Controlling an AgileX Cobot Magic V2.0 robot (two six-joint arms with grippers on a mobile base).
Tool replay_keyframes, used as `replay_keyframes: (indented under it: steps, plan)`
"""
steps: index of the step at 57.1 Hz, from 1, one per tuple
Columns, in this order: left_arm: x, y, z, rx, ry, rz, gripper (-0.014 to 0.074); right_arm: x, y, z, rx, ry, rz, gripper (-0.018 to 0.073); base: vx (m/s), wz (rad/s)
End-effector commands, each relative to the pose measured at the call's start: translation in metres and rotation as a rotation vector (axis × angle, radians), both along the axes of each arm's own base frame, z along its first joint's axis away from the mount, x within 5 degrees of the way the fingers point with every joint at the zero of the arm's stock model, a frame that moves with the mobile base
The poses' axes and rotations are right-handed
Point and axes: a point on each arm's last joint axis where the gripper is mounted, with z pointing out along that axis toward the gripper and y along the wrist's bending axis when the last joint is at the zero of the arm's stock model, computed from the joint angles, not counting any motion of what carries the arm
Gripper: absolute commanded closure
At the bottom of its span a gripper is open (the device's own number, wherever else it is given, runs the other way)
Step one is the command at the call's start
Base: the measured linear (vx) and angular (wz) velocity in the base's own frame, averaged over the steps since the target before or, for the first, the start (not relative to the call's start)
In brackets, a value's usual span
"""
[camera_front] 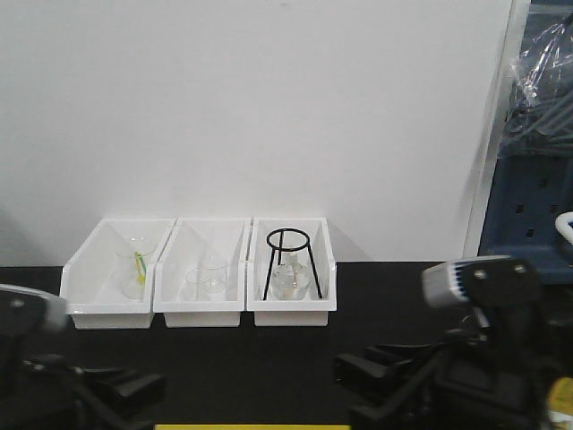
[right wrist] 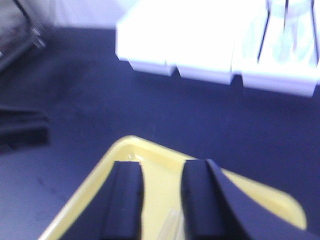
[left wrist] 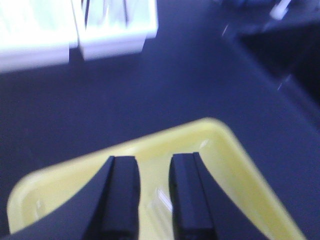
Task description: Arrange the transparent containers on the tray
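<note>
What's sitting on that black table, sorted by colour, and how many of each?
White bins: 3 (left, middle, right)
Yellow tray: 1
Black wire tripod stand: 1
Clear glass vessels in the bins: 4 (tall beaker, two short beakers, flask)
Total: 9

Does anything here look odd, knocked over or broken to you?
Nothing stands out. The three white bins sit side by side on the black table, the glassware in them upright, and the black ring stand stands over the flask. No spill shows. Both wrist views are somewhat blurred, but the yellow tray looks upright and intact.
</note>
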Motion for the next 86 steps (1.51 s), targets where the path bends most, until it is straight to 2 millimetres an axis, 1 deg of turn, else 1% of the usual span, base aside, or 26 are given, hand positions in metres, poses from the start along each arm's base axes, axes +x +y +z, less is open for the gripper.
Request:
replay_keyframes:
  steps: [1,5,9,16,21,30,60,67,71,77,80,83,86]
  plan:
    - [-0.028,0.017,0.042,-0.069,-0.212,-0.011,0.0367,-0.022,-0.019,0.031,0.005,-0.149,0.008,0.0389,0.00,0.00]
    - [-0.052,0.033,0.055,-0.062,-0.284,-0.011,0.0412,-0.040,-0.036,0.037,-0.066,-0.177,0.013,0.0453,0.00,0.00]
    - [-0.067,0.043,0.059,-0.029,-0.304,-0.008,0.0447,-0.051,-0.046,0.039,-0.098,-0.206,0.006,0.0503,0.00,0.00]
    - [-0.084,0.056,0.060,0.010,-0.310,0.002,0.0503,-0.062,-0.056,0.043,-0.086,-0.251,-0.002,0.0575,0.00,0.00]
    - [-0.091,0.061,0.059,0.019,-0.303,0.006,0.0540,-0.065,-0.058,0.045,-0.075,-0.262,-0.004,0.0573,0.00,0.00]
    - [-0.095,0.063,0.059,0.021,-0.298,0.007,0.0563,-0.066,-0.058,0.046,-0.066,-0.257,-0.002,0.0572,0.00,0.00]
    - [-0.095,0.063,0.059,0.023,-0.295,0.007,0.0561,-0.066,-0.058,0.046,-0.065,-0.258,-0.002,0.0572,0.00,0.00]
    - [-0.095,0.069,0.060,0.111,-0.353,0.031,0.0561,-0.066,-0.058,0.046,-0.065,-0.258,-0.002,0.0572,0.00,0.00]
    - [-0.098,0.077,0.056,0.158,-0.375,0.072,0.0570,-0.066,-0.058,0.046,-0.066,-0.258,-0.002,0.0572,0.00,0.00]
    - [-0.108,0.089,0.047,0.137,-0.401,0.163,0.0605,-0.066,-0.058,0.046,-0.065,-0.259,-0.002,0.0572,0.00,0.00]
    - [-0.114,0.094,0.037,0.144,-0.425,0.209,0.0605,-0.066,-0.058,0.046,-0.065,-0.259,-0.002,0.0572,0.00,0.00]
    - [-0.122,0.101,0.024,0.150,-0.459,0.263,0.0605,-0.066,-0.058,0.046,-0.065,-0.259,-0.002,0.0572,0.00,0.00]
    - [-0.127,0.104,0.009,0.165,-0.479,0.302,0.0604,-0.066,-0.058,0.046,-0.065,-0.259,-0.002,0.0572,0.00,0.00]
